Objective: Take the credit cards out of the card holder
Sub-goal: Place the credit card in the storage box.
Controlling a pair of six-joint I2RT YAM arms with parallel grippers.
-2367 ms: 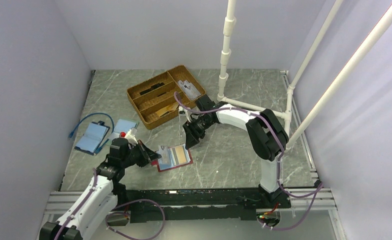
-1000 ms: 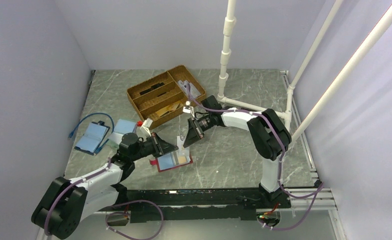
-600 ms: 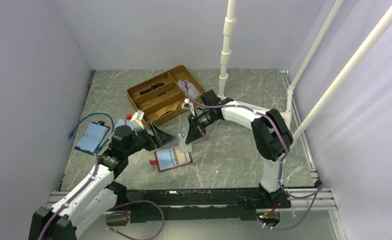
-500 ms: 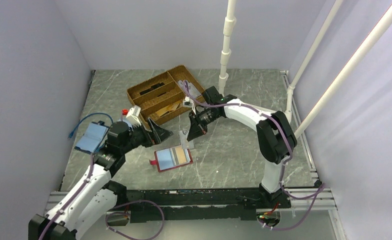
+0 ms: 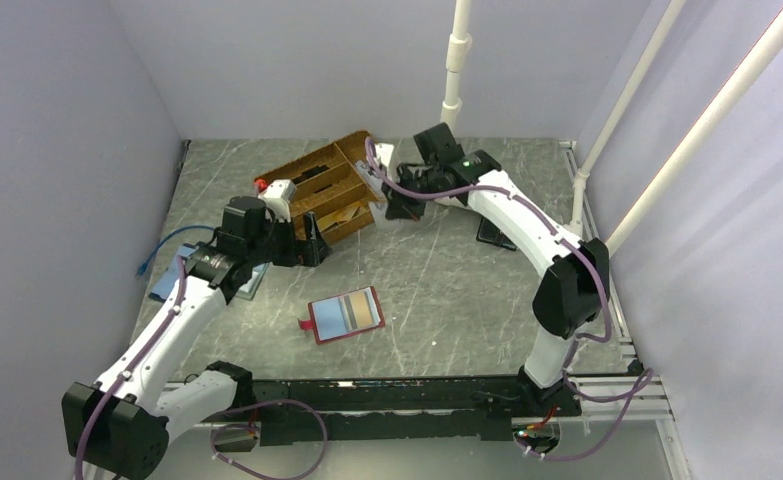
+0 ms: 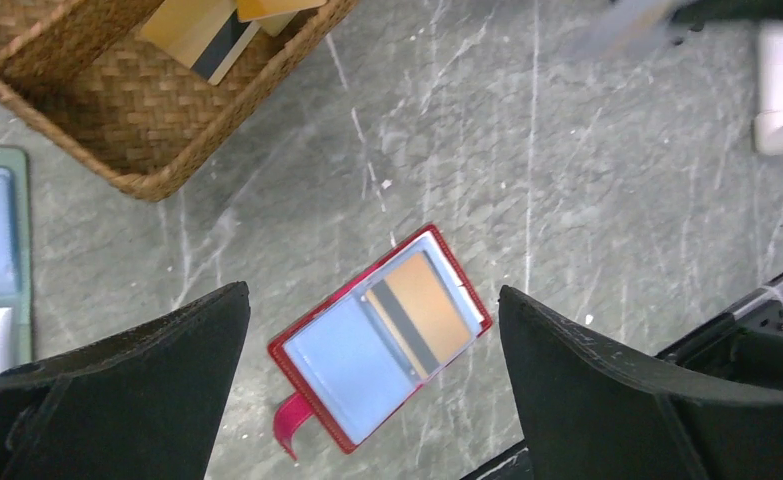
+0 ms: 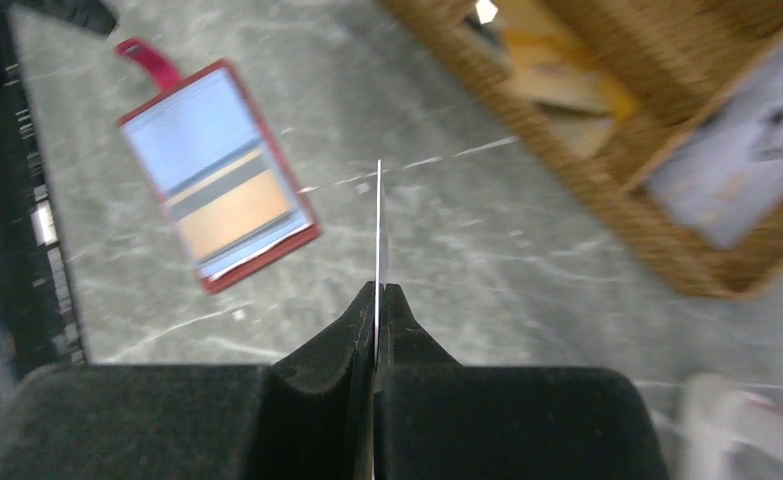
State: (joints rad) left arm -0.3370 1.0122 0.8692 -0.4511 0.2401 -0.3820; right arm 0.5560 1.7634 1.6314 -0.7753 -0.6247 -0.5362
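- Red leather-like card holder [image 5: 345, 315] lies open and flat on the grey marble table [image 5: 447, 290], with a gold-tan card [image 6: 422, 310] in its clear pocket.
- The right gripper [image 7: 377, 292] pinches a thin card [image 7: 379, 225] edge-on beside the wicker basket [image 5: 312, 185]; the card's colour cannot be told.
- The left gripper [image 6: 372, 295] hangs near the basket's near corner, jaws spread wide and empty.
- More cards [image 6: 207, 30] lie in the basket.

Grey marbled tabletop [image 5: 447, 290]. The red card holder [image 5: 344, 314] lay open near the middle, toward the near edge, tab pointing left. A wicker tray [image 6: 157, 125] sat toward the far edge, centre-left. A light-blue booklet case [image 5: 167, 283] and blue cable [image 5: 159, 250] lay by the left edge. A black wallet [image 5: 494, 232] lay right of centre.
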